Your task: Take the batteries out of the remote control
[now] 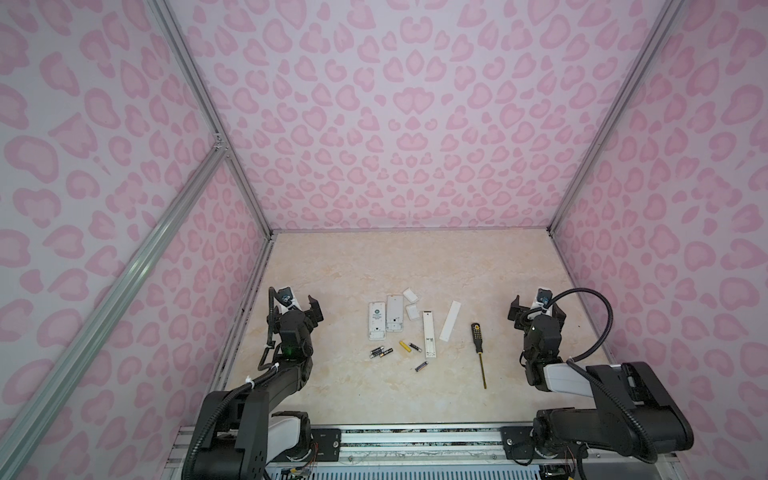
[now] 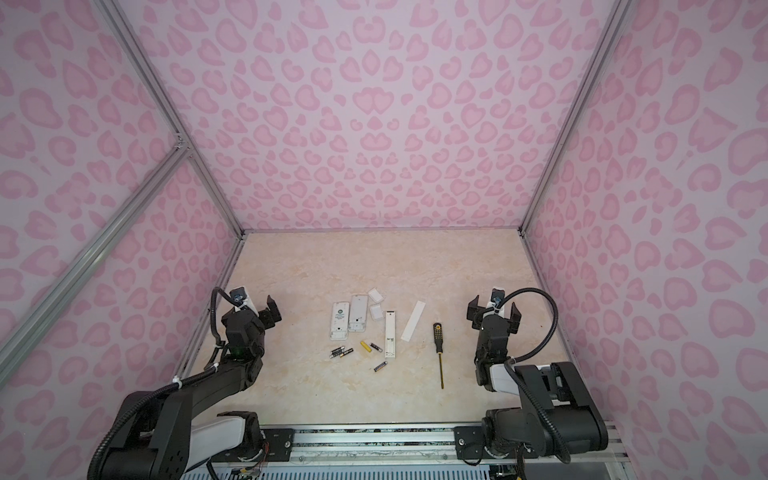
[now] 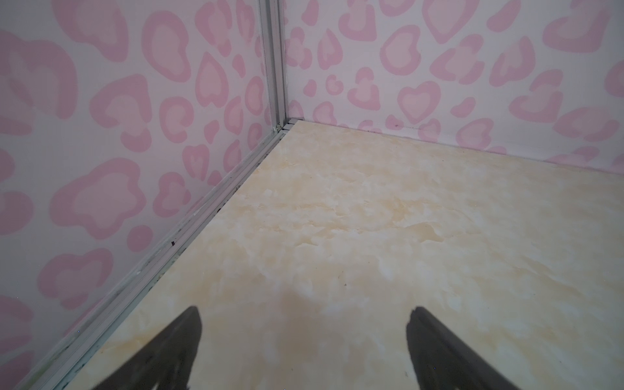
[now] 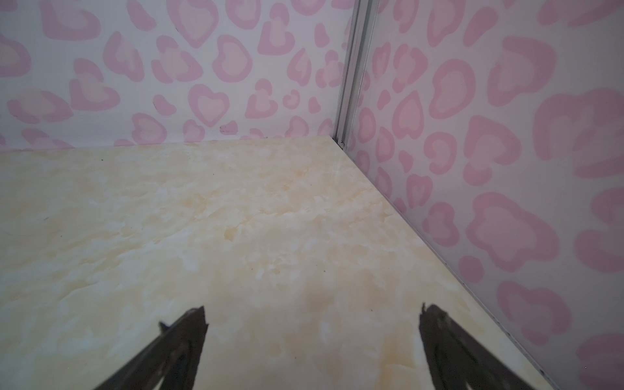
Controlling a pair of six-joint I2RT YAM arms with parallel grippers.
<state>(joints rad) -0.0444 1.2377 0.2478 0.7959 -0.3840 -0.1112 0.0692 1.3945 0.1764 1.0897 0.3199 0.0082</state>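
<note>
The batteries (image 1: 386,352) lie loose on the table (image 1: 353,395), in the middle, just on the near side of the open white remotes (image 1: 376,320). They look small, light, hard and smooth, so they may roll. It is best to pinch one across its middle. The left gripper (image 1: 297,307) and right gripper (image 1: 537,312) both stand wide open, holding nothing, well apart from them. The wrist views show only bare table and walls. Both top views show the batteries and the screwdriver (image 1: 476,334).

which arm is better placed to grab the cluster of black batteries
Left: the open left gripper looks nearer the black batteries; the right gripper is farther, past the screwdriver.
</note>
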